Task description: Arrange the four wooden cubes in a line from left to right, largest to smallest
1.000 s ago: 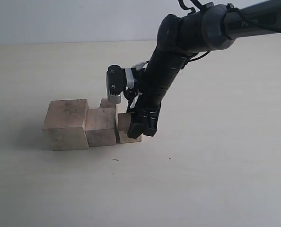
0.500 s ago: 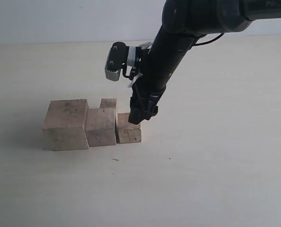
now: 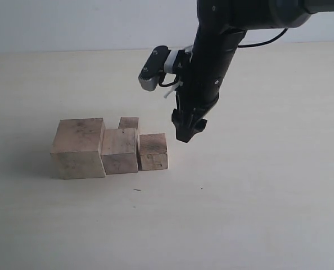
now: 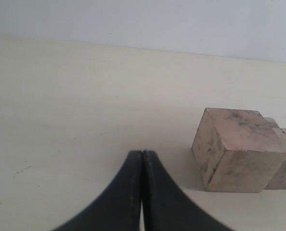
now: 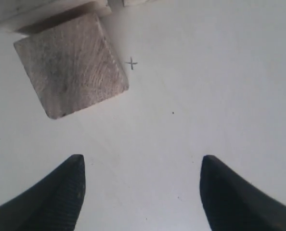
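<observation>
Three of the four wooden cubes stand in a close row on the table: the largest cube [image 3: 80, 147] on the left, the second cube [image 3: 120, 150], then the third cube [image 3: 153, 151]. The smallest cube [image 3: 129, 122] sits behind the second. My right gripper [image 3: 188, 133] hangs open and empty, above and to the right of the third cube [image 5: 71, 72]. The right wrist view shows only bare table between the right gripper's [image 5: 142, 161] jaws. My left gripper [image 4: 142, 153] is shut on nothing, well above the table.
The pale table [image 3: 257, 197] stretches all round the cubes. A small pencilled cross [image 5: 131, 63] is marked on it beside the third cube. The black right arm [image 3: 212, 62] reaches down from the upper right.
The right gripper has let go of the third cube, left it beside the second, and risen up and to the right. The cubes have not moved since.
</observation>
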`<action>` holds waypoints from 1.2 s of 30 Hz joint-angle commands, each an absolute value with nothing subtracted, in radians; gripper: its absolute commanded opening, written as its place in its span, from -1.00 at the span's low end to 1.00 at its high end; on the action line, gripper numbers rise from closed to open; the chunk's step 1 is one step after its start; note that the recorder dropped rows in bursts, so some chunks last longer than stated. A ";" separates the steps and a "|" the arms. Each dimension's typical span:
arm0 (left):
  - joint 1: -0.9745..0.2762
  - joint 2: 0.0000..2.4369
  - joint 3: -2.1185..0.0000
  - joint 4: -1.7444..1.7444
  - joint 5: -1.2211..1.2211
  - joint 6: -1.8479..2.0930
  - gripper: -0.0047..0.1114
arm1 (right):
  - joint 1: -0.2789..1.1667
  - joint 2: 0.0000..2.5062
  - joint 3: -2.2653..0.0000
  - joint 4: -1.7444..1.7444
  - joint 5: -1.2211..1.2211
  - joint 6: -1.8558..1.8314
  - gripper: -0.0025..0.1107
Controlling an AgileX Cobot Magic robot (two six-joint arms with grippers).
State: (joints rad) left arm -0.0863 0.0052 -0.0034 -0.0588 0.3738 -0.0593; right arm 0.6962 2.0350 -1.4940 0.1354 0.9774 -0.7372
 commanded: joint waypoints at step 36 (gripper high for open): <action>-0.091 0.000 0.000 -0.056 0.360 -0.059 -0.92 | 0.697 1.975 -1.493 0.006 0.761 -0.254 0.17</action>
